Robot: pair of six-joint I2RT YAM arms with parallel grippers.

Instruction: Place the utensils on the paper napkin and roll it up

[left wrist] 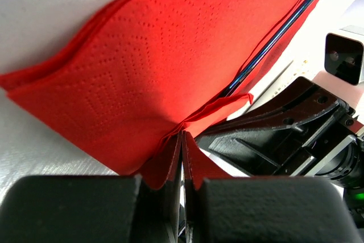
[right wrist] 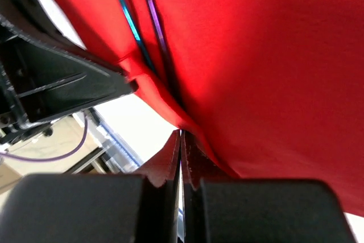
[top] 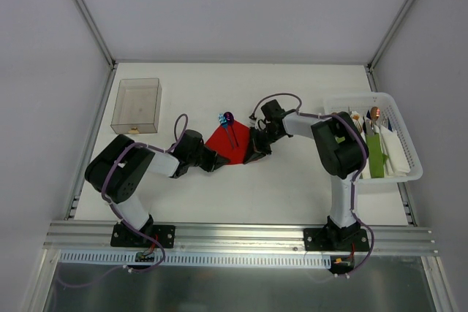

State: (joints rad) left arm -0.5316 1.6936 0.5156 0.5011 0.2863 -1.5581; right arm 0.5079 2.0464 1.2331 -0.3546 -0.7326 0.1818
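The red paper napkin (top: 227, 146) lies at the table's middle, lifted at its near corners. Two utensils with iridescent blue and purple heads (top: 225, 118) lie with their thin handles on the napkin. My left gripper (top: 221, 161) is shut on the napkin's near-left edge (left wrist: 142, 72), with one handle (left wrist: 284, 29) showing along a fold. My right gripper (top: 254, 154) is shut on the napkin's near-right edge (right wrist: 256, 72). Both handles (right wrist: 149, 15) run side by side across the sheet. Each wrist view shows the other gripper close by.
A clear plastic box (top: 137, 105) stands at the back left. A white basket (top: 411, 173) at the right holds other utensils, green napkin bundles (top: 375, 155) and white napkins (top: 395, 153). Aluminium rails edge the table.
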